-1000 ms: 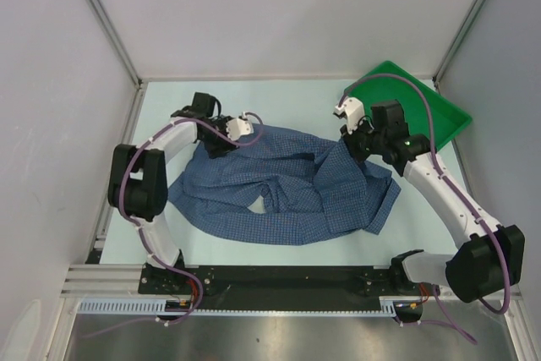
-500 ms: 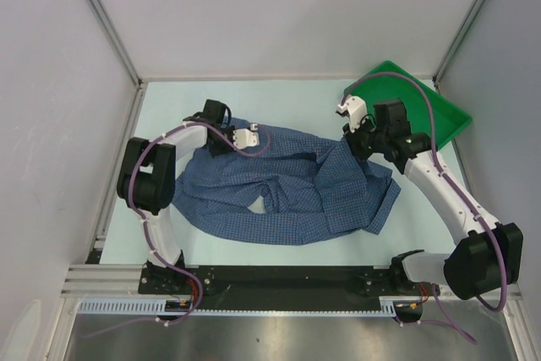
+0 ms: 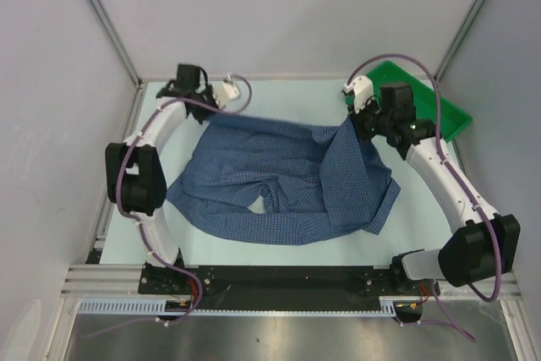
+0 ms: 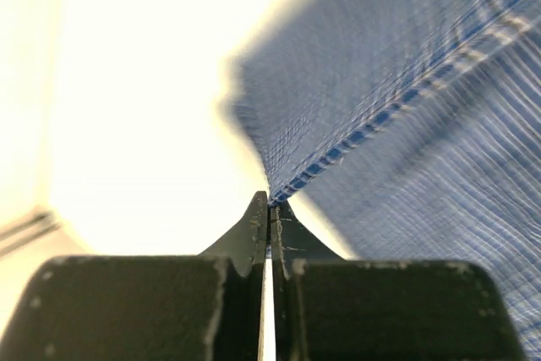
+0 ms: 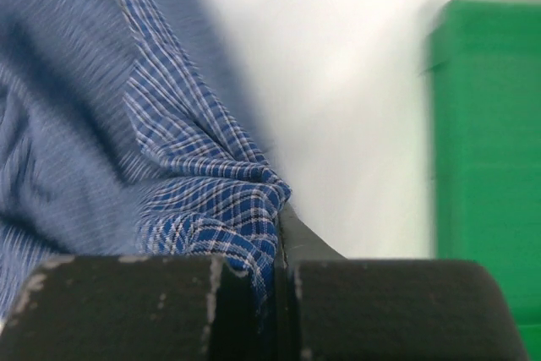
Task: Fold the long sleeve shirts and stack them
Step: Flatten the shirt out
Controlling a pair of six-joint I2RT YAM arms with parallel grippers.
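Left gripper (image 4: 270,202): black fingers pressed together to a hairline slit, with a seamed edge of the shirt (image 3: 287,179) pinched at the very tips. In the left wrist view the cloth fans away from the tips, up and to the right, and is blurred.

Right gripper (image 5: 279,213): jaws closed on a bunched fold of the same cloth. The blue and white check is crumpled over the left finger.

Shirt, one item: blue with a fine white check. It lies mid-table between the two arms. Its far edge runs in a shallow line from the left gripper at the far left to the right gripper at the far right. The body spreads toward the near edge in loose folds, and a rumpled flap lies at the right side. Collar and buttons cannot be made out.

Green tray (image 3: 448,116): far right corner of the table (image 3: 287,95), just beyond the right gripper and apart from the shirt.

Arms: white links, black joints and purple cables, both reaching toward the far side of the table.
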